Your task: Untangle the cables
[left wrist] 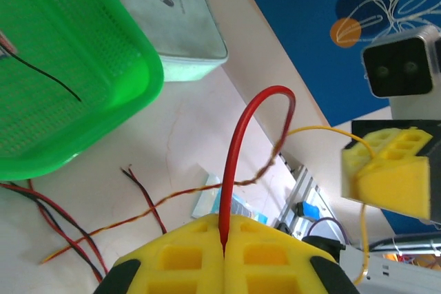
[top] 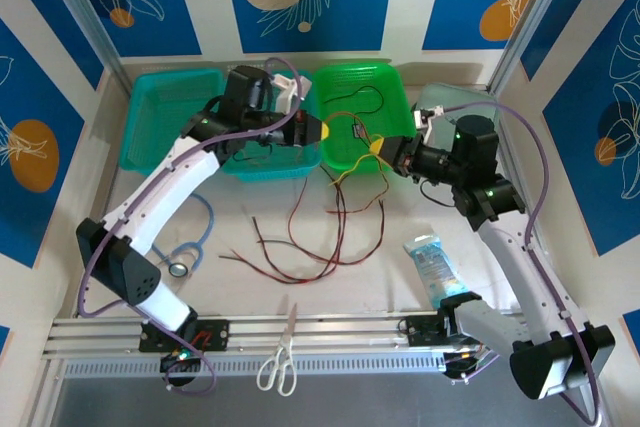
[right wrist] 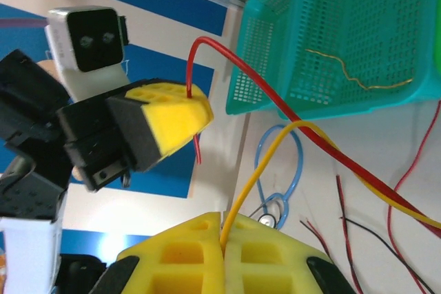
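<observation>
While the left gripper [left wrist: 224, 242] clamps the red cable [left wrist: 238, 139] and the right gripper [right wrist: 222, 235] clamps the yellow cable [right wrist: 256, 173], both above the green basket [top: 395, 87], the remaining cables [top: 310, 269] lie mid-table. Separation is in hand; the next move likely calls for drawing the grippers apart.
</observation>
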Available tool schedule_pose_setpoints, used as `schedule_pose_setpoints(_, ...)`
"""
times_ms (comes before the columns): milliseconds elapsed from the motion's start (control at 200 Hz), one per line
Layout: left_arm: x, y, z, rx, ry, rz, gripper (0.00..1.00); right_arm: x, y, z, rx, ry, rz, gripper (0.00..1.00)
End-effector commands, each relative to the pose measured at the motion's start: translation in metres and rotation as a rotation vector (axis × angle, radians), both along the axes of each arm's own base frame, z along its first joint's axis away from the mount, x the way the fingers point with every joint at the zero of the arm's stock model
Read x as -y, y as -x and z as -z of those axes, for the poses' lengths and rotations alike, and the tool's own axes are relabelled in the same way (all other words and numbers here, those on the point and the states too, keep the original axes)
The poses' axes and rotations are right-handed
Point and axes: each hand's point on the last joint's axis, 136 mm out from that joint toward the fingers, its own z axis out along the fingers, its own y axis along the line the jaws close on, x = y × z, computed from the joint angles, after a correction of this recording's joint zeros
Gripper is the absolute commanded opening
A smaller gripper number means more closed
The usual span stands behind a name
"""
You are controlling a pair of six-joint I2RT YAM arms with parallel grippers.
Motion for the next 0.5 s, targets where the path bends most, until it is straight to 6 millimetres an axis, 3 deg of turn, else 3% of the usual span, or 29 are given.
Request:
schedule_pose_setpoints(0, -0.02, -0.003, -0.019, 0.047, 0.009, -0.045, 0.0, -0.002, 0.012, -0.026, 0.067, -0.021, -0.069, 0.0)
schedule_pose_setpoints(210, -0.051, -0.019, -0.017, 0.064, -0.037, -0.153, 0.0, 0.01, 0.01, -0.044, 0.116, -0.044, -0.021, 0.0)
schedule_pose_setpoints(495, -0.092, -0.029, -0.016, 0.069, -0.041, -0.282, 0.0, 0.046, 0.004, -0.066, 0.185, -0.058, 0.158, 0.0)
